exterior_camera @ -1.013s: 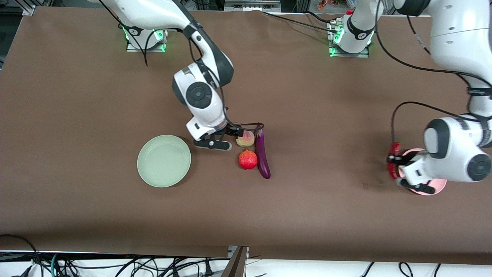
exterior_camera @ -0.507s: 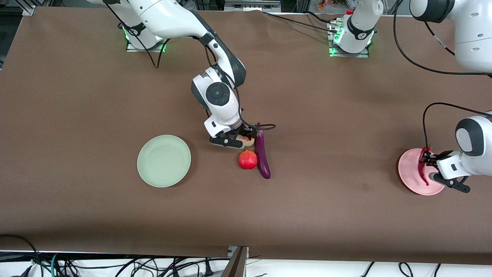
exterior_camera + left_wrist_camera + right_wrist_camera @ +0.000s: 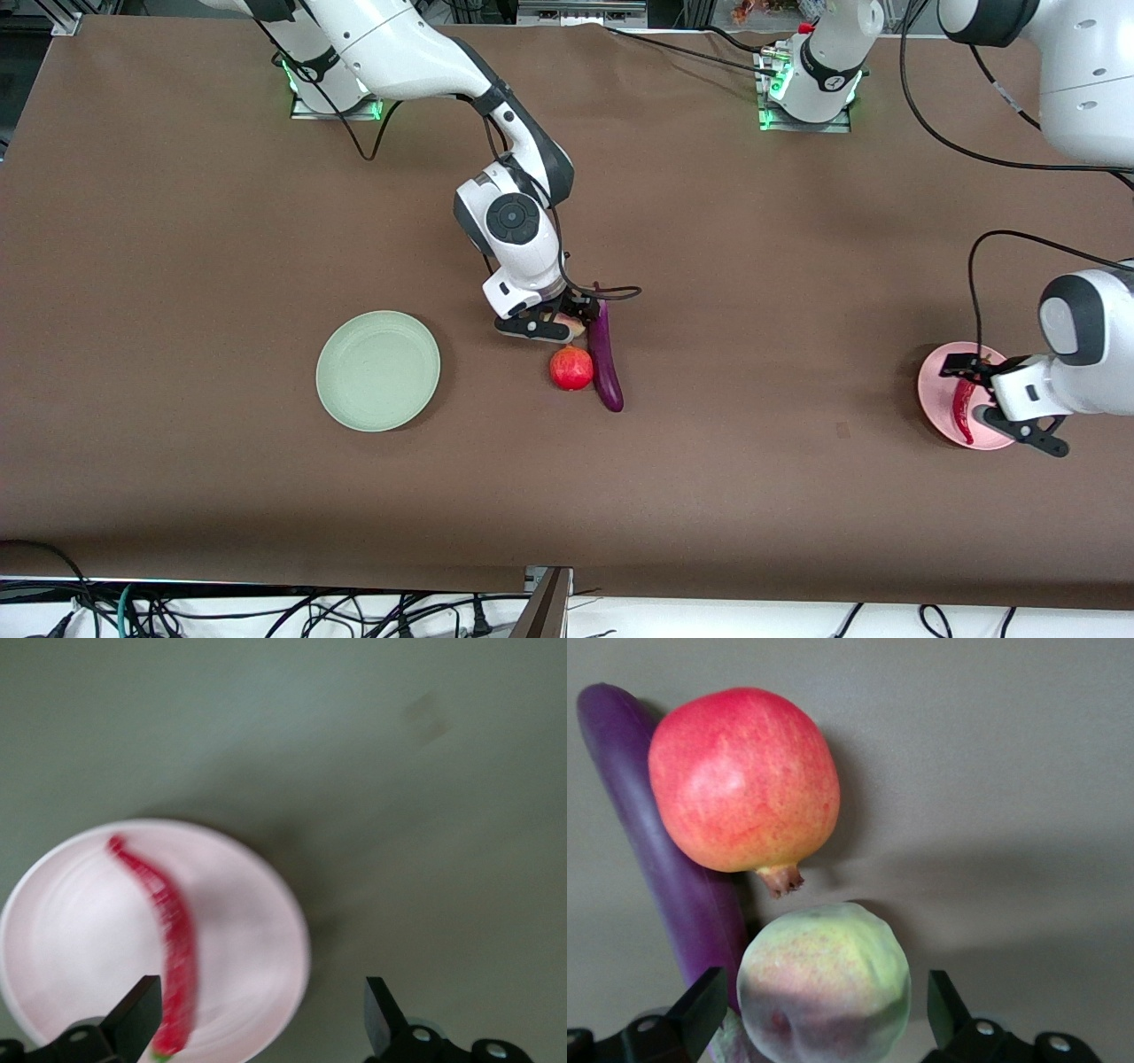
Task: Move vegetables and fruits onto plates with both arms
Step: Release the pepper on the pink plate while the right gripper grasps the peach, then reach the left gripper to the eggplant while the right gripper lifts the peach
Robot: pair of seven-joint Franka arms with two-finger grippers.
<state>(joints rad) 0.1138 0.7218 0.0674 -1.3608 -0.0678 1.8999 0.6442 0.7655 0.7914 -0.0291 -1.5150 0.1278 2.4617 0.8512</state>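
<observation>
The red chili pepper (image 3: pixel 963 401) lies on the pale pink plate (image 3: pixel 935 390) at the left arm's end of the table. My left gripper (image 3: pixel 979 390) is open and empty just above that plate; in the left wrist view the chili (image 3: pixel 166 926) lies on the plate (image 3: pixel 248 921) by one finger (image 3: pixel 135 1017). My right gripper (image 3: pixel 567 317) is open with its fingers around the peach (image 3: pixel 824 985), which my hand mostly hides in the front view. The red pomegranate (image 3: pixel 571 369) and the purple eggplant (image 3: pixel 605 357) lie beside the peach. The mint green plate (image 3: pixel 378 370) is empty.
Both arm bases (image 3: pixel 802 84) stand along the table edge farthest from the front camera. Cables hang below the table edge nearest that camera. A black cable loops from my right wrist over the eggplant's stem end.
My left gripper has let go of the chili, which now lies on the pink plate, and has drawn back. My right gripper has come down around the peach.
</observation>
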